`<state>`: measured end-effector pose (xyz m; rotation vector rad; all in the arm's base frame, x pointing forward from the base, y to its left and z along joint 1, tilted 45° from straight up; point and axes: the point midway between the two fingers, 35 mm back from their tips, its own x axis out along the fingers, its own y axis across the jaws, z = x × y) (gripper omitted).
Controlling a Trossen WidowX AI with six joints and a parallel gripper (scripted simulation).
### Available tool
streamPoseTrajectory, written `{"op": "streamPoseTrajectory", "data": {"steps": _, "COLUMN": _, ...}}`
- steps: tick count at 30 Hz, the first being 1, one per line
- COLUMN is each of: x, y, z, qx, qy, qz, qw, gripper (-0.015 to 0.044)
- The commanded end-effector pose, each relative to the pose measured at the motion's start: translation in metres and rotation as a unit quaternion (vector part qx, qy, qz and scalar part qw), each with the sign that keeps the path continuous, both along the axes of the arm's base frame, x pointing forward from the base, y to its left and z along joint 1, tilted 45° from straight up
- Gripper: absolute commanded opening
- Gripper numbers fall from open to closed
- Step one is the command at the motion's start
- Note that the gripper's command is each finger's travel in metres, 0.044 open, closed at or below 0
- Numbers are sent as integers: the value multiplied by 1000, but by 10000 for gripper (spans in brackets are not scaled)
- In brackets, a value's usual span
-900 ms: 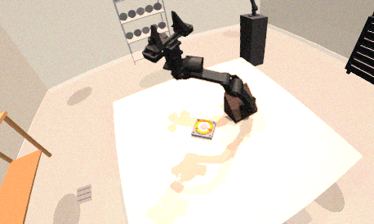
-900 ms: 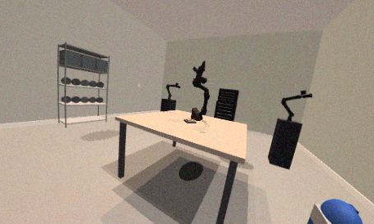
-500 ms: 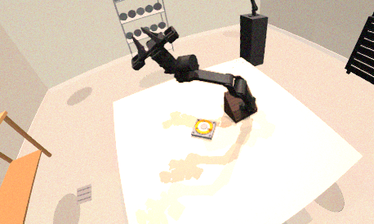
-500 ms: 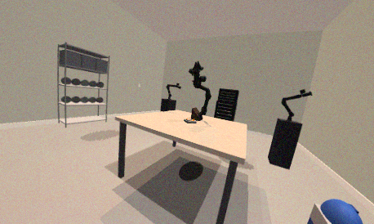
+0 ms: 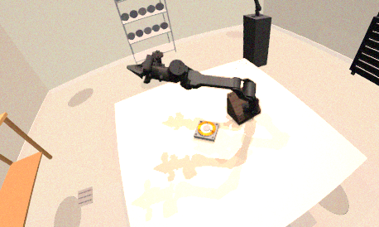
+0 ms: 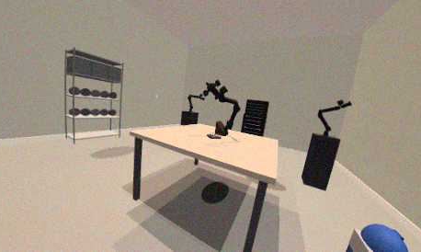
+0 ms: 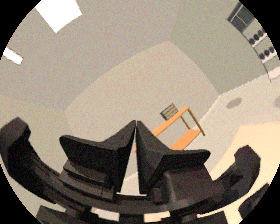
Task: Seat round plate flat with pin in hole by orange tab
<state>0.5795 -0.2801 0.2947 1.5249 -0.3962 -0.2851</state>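
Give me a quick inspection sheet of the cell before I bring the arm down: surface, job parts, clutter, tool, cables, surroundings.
Surface: table, pale with blotchy tan patches.
Job's things: round plate with orange ring sits on its base; tilt and pin too small to tell.
Clutter: nothing seen.
Tool: tool shut, holding nothing, raised far from the plate.
Cables: nothing seen.
Surroundings: shelf rack, black pedestal, orange table.

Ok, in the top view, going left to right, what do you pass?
Orange table → shelf rack → shut end effector → round plate on its base → arm's mount → black pedestal → dark ladder-like rack.
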Motion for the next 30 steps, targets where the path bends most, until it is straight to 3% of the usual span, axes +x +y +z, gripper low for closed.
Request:
{"op": "streamPoseTrajectory", "data": {"steps": 1, "x": -6, "y": 30, "z": -75, "qx": -70, "qy": 184, "qz": 65, "qw": 978, "gripper": 0}}
{"op": "streamPoseTrajectory", "data": {"steps": 7, "x": -26, "y": 58, "z": -127, "qx": -127, "qy": 307, "qz": 140, "qw": 933, "gripper": 0}}
{"op": "streamPoseTrajectory", "data": {"steps": 16, "x": -91, "y": 117, "z": -203, "qx": -213, "qy": 456, "qz": 323, "qw": 802, "gripper": 0}}
{"op": "streamPoseTrajectory", "data": {"steps": 24, "x": -161, "y": 172, "z": -246, "qx": -247, "qy": 495, "qz": 487, "qw": 675, "gripper": 0}}
{"op": "streamPoseTrajectory", "data": {"steps": 30, "x": -220, "y": 214, "z": -260, "qx": -254, "qy": 478, "qz": 607, "qw": 582, "gripper": 0}}
